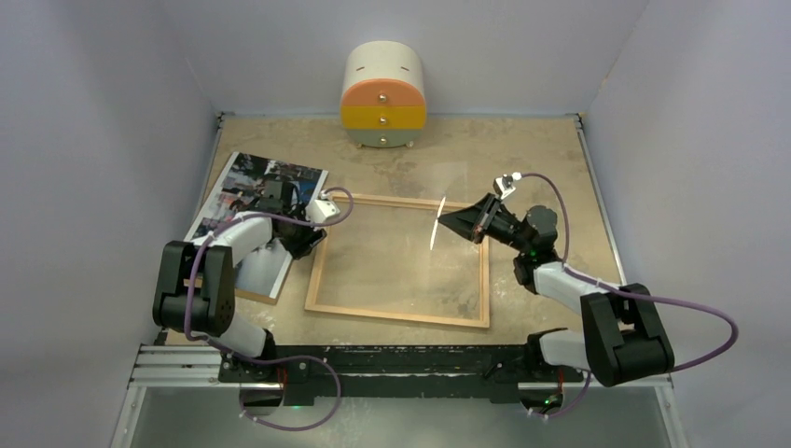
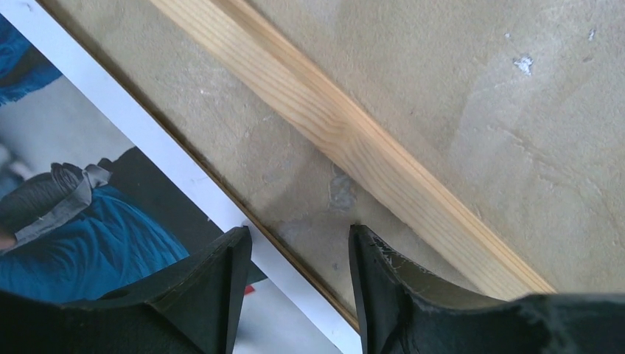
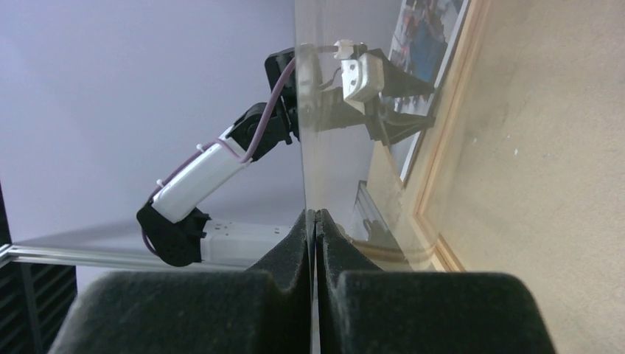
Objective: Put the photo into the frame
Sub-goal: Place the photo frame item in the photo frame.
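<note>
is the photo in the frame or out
Out: the photo lies left of the frame, and bare tabletop shows through its opening.

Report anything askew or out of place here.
The photo lies outside the frame, left of it and skewed to its sides. The clear pane is out too, pinched by the right gripper and held up over the frame.
</note>
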### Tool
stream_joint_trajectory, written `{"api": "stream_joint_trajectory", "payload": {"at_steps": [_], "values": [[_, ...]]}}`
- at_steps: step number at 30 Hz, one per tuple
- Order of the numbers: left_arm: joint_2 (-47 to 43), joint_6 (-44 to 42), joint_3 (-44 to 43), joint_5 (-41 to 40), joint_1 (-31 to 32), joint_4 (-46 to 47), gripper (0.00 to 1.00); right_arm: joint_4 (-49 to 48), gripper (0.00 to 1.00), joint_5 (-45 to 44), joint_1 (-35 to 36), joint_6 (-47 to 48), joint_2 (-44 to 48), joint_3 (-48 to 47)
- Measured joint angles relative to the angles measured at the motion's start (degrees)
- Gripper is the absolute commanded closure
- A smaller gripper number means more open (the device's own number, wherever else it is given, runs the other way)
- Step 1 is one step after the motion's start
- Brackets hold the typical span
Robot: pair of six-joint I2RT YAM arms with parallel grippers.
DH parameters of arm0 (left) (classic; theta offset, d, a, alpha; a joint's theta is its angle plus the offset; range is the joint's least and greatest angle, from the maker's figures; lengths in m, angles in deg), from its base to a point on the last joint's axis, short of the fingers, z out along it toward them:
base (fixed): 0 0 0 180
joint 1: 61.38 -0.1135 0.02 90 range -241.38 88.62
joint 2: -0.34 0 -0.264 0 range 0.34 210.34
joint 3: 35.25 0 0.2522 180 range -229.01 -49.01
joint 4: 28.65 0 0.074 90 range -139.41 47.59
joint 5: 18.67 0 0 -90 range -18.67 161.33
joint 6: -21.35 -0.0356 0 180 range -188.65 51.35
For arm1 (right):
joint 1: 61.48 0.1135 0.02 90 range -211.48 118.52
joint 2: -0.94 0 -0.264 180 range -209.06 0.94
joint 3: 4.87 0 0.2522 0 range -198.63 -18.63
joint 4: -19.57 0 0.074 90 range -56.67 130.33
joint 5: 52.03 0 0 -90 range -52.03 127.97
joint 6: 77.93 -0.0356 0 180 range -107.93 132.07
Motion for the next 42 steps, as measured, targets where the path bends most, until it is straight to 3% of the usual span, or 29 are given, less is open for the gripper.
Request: {"api": "stream_joint_trajectory", "payload": {"at_steps": [26, 42], "values": [[0.28, 1.49, -3.15, 5.64, -6.34, -3.39, 0.56, -7.67, 1.0, -9.11, 11.45, -7.82, -5.73, -9.14], [0.26, 1.42, -3.28, 6.51, -8.31, -4.52, 0.58, -9.46, 1.0, -10.54, 12.74, -8.39, -7.52, -9.14]]}}
